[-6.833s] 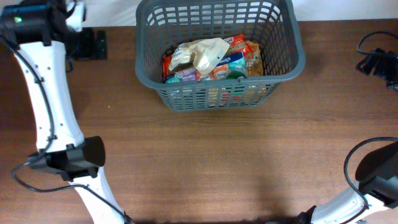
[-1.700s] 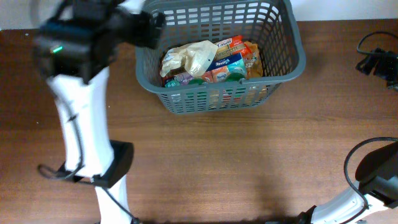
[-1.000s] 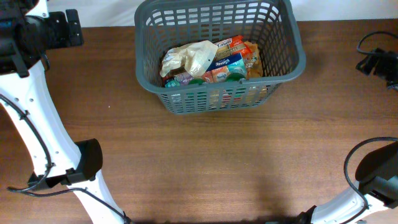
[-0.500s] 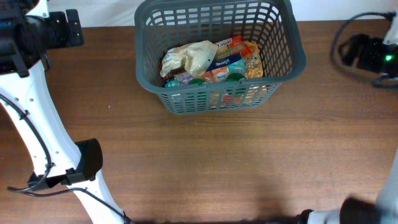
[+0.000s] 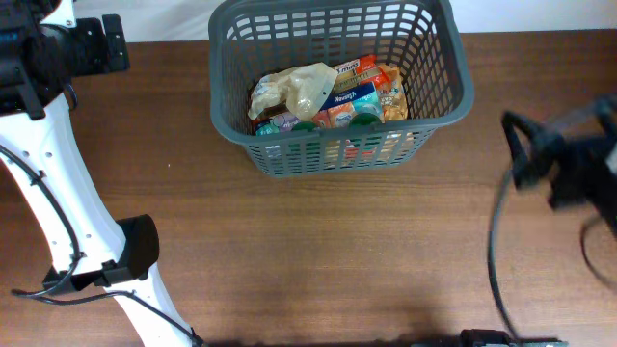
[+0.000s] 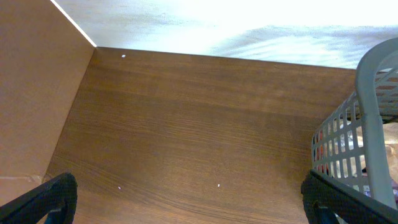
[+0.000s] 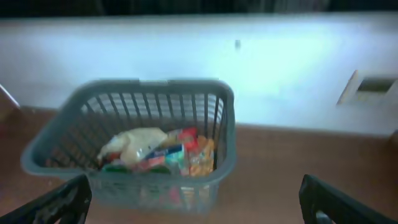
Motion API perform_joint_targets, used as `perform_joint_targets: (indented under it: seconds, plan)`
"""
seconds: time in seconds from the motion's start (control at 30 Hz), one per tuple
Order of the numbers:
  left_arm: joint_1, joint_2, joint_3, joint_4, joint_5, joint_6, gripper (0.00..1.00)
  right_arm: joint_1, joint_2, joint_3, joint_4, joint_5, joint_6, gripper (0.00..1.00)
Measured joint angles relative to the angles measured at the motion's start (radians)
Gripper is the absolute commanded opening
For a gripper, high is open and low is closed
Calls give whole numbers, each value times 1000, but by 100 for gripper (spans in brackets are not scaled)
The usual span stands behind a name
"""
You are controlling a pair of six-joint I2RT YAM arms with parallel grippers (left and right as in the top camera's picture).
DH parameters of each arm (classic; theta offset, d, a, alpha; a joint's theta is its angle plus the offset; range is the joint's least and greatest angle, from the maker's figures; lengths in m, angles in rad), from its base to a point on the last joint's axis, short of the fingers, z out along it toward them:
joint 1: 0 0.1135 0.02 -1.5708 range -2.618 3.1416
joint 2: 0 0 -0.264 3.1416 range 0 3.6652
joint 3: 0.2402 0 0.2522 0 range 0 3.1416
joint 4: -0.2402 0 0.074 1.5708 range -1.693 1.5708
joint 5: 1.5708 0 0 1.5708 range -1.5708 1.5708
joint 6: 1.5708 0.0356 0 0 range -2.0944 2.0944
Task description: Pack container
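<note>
The dark grey basket (image 5: pixel 337 154) stands at the back middle of the table. It holds a cream bag (image 5: pixel 294 87) and several colourful packets (image 5: pixel 362 96). My left gripper (image 5: pixel 101 43) is at the back left, well apart from the basket. In the left wrist view it (image 6: pixel 193 214) is open and empty over bare wood, with the basket rim (image 6: pixel 373 112) at the right edge. My right gripper (image 5: pixel 523 149) is blurred to the right of the basket. In the right wrist view it (image 7: pixel 199 208) is open and empty, facing the basket (image 7: pixel 155 84).
The brown wooden table (image 5: pixel 318 260) stretches in front of the basket. A white wall (image 6: pixel 249 25) lies behind the table's back edge. The left arm's white links (image 5: pixel 67 183) run down the left side.
The right arm has risen and turned, and now shows blurred right of the basket. The left arm, basket and contents have not moved in the last second.
</note>
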Motion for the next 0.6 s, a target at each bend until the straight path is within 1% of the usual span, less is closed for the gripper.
perform_joint_targets:
  seconds: [0.03, 0.1, 0.2, 0.27, 0.33, 0.43, 0.6]
  plan:
    - [0, 0, 0, 0, 0, 0, 99, 0, -47, -13, 36, 6, 0, 99]
    - [0, 0, 0, 0, 0, 0, 99, 0, -142, -74, 164, 16, -3, 99]
    - [0, 0, 0, 0, 0, 0, 99, 0, -300, -227, 385, 48, -3, 99]
    - [0, 0, 0, 0, 0, 0, 99, 0, -432, -399, 555, 84, -3, 99]
    - [0, 0, 0, 0, 0, 0, 99, 0, -540, -569, 663, 116, -3, 99]
    - [0, 0, 0, 0, 0, 0, 99, 0, -669, -815, 761, 154, -4, 99]
    - [0, 0, -1, 0, 0, 0, 99, 0, -830, -1193, 797, 187, -3, 99]
